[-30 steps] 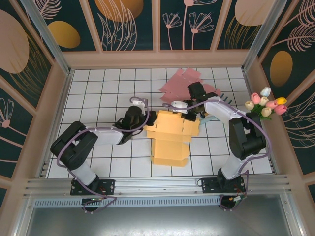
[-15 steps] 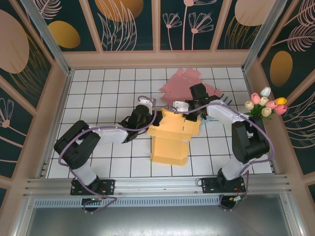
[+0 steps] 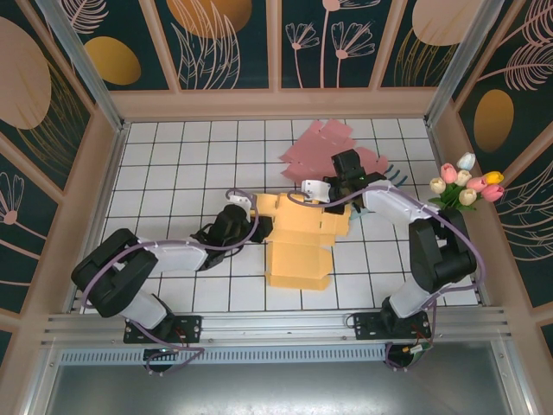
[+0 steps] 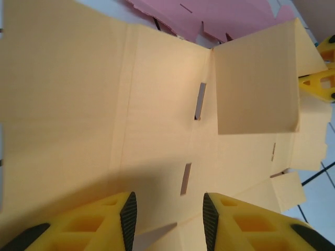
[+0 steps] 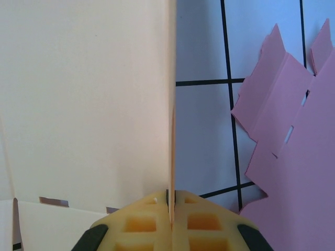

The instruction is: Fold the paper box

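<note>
The yellow paper box [image 3: 301, 242] lies partly unfolded on the tiled table, its panels and slots spread out in the left wrist view [image 4: 157, 104]. My left gripper [image 3: 257, 223] stands open at the box's left edge, its fingers [image 4: 168, 209] hovering over a flat panel with nothing between them. My right gripper [image 3: 332, 192] is shut on a raised flap of the box at its back edge. That flap runs edge-on from the jaws [image 5: 170, 201] as a thin upright sheet [image 5: 171, 104]. The same raised flap [image 4: 256, 89] shows in the left wrist view.
Pink paper sheets [image 3: 333, 147] lie behind the box, close to the right gripper [image 5: 293, 157]. A bunch of artificial tulips [image 3: 467, 183] stands at the right wall. Wooden walls enclose the table; open tiles lie to the left [image 3: 173, 173].
My left gripper has let go of the left flap, opened, and pulled back down and left. The flap it held has dropped. The right gripper keeps its grip, hardly moved.
</note>
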Motion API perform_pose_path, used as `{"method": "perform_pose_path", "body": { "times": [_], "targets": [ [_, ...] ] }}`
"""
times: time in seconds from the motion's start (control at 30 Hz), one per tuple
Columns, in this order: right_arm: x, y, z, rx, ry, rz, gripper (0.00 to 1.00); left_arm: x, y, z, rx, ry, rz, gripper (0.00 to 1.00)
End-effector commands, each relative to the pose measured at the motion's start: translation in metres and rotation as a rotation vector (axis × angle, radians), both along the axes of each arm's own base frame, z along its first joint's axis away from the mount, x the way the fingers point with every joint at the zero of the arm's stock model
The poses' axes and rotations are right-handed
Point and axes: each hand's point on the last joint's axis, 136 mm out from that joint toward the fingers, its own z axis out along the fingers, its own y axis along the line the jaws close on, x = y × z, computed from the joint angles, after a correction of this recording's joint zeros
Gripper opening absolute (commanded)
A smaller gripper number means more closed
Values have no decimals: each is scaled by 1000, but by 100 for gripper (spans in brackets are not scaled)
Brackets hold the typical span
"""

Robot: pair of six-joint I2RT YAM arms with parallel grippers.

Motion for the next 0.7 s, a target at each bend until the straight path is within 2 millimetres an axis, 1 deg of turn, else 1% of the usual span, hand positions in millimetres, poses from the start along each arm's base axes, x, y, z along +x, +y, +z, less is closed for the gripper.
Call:
{"method": "perform_pose_path", "body": {
  "times": [0.0, 0.13, 0.27, 0.43, 0.6, 0.67],
  "targets": [
    [2, 3, 14, 23, -59, 9, 0, -5, 8, 3, -17, 17, 35, 42],
    [4, 3, 18, 31, -76, 3, 0, -7, 15, -3, 9, 31, 57, 42],
    [10, 2, 21, 39, -89, -28, 0, -12, 9, -5, 10, 41, 48, 42],
    [13, 1, 25, 44, -114, -47, 0, -11, 4, -10, 44, 44, 53, 40],
    [19, -1, 28, 41, -134, -71, 0, -8, -5, -7, 47, 40, 48, 39],
    [19, -2, 27, 33, -138, -73, 0, -4, 2, -4, 76, 22, 84, 39]
  ]
}}
